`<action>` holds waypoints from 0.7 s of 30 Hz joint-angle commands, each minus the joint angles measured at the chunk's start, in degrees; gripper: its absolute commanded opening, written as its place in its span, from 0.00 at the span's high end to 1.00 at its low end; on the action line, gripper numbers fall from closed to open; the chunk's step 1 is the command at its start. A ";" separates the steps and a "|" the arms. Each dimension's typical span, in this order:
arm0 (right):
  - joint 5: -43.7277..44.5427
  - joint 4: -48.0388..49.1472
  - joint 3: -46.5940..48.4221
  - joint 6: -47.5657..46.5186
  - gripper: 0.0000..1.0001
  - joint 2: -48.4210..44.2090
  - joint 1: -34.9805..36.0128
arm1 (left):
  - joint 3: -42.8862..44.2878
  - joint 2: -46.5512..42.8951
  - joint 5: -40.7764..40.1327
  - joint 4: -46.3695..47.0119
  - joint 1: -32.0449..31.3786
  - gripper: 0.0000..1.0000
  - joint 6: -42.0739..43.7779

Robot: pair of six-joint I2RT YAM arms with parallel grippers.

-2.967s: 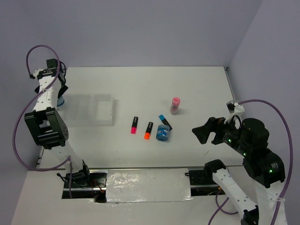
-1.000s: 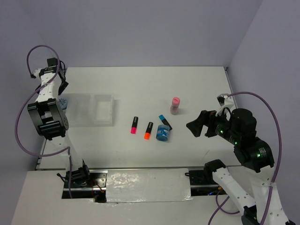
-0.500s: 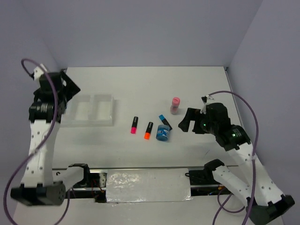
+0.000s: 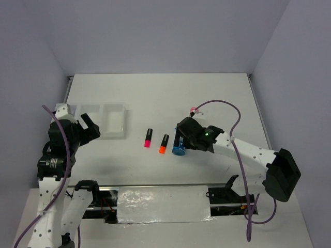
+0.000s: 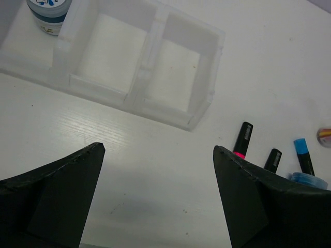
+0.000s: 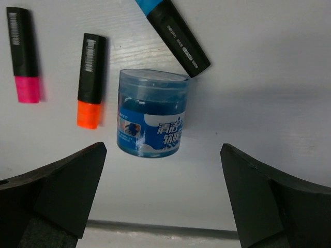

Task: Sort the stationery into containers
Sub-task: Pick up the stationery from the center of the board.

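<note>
The white three-compartment tray (image 4: 113, 130) lies at the left; in the left wrist view (image 5: 199, 106) a blue-and-white jar appears to stand in its far-left compartment. The pink marker (image 4: 148, 137), orange marker (image 4: 164, 143) and second jar lie mid-table. The blue marker (image 6: 173, 35) lies just behind that jar (image 6: 151, 120). The pink-capped tube (image 4: 193, 110) stands behind my right arm. My left gripper (image 4: 88, 129) is open and empty, near the tray's front left. My right gripper (image 4: 181, 138) is open and empty, over the jar and blue marker.
The right arm's purple cable (image 4: 222, 103) loops over the table behind the tube. The table's near edge with a foil-covered strip (image 4: 163, 204) runs along the front. The right wrist view shows the pink marker (image 6: 21, 54) and orange marker (image 6: 91, 80) left of the jar.
My right arm has reached left and down from the right side to over the jar. My left arm has risen a little and shifted right at the tray's left end.
</note>
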 commanded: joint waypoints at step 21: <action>8.68 7.26 0.61 10.70 0.03 15.49 6.19 | -0.61 -1.97 -0.89 3.35 -3.63 0.01 -0.02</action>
